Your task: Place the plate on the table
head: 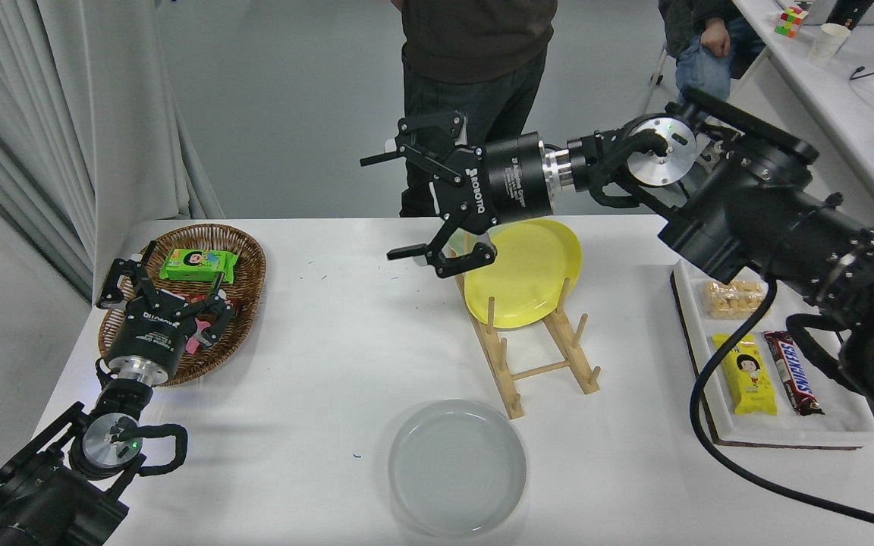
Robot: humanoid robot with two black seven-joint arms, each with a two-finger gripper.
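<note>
The light grey plate (458, 466) lies flat on the white table (315, 364) near its front edge, with nothing touching it. My right gripper (400, 205) is open and empty. It hangs high in the air above the table's far side, over the back end of the wooden rack (543, 360), far from the plate. My left gripper (164, 292) is parked open over the wicker basket at the back left.
A yellow plate (524, 273) leans in the rack. The wicker basket (251, 254) holds a green packet (198, 265). At the right edge a white tray (778, 436) carries snacks. A person (475, 76) stands at the far side, another sits at the upper right.
</note>
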